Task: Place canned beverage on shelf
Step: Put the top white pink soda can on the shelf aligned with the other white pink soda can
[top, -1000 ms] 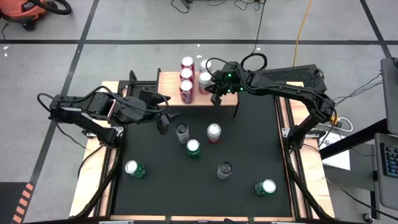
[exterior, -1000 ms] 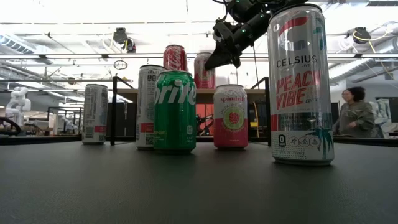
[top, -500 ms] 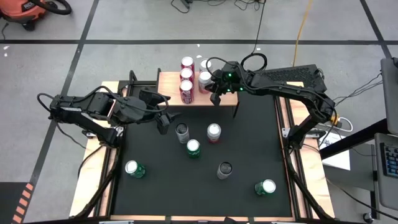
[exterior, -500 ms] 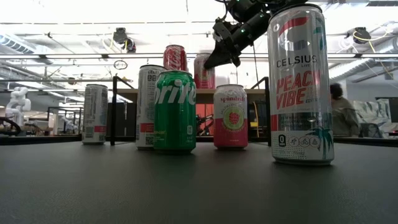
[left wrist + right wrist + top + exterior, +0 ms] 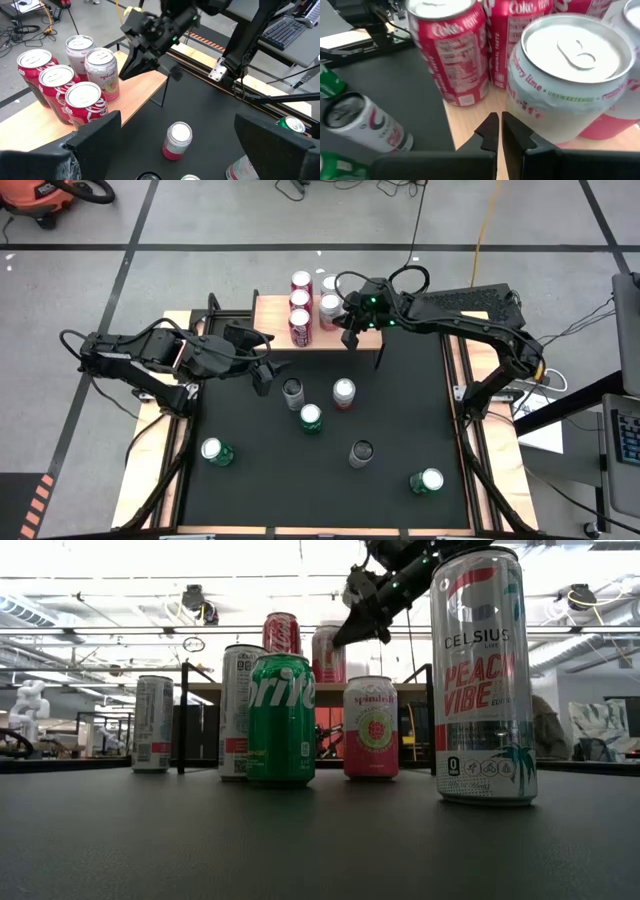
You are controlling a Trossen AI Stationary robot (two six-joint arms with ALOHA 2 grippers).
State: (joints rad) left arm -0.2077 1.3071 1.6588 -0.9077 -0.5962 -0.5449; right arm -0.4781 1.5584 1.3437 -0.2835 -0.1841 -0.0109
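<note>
Around my table [image 5: 175, 320] the floor [image 5: 200, 220] is grey, crossed by dark lines. An orange shop vacuum [image 5: 45, 198] sits on it well off the table's far left corner, with black cables [image 5: 340, 188] and a yellow cord [image 5: 487, 220] trailing beyond the far edge. A keyboard [image 5: 628, 435] rests on a desk to the table's right. Across the table, long ceiling lights [image 5: 150, 558] glow over ducts [image 5: 40, 615], and a white figure [image 5: 28, 705] stands far left.
</note>
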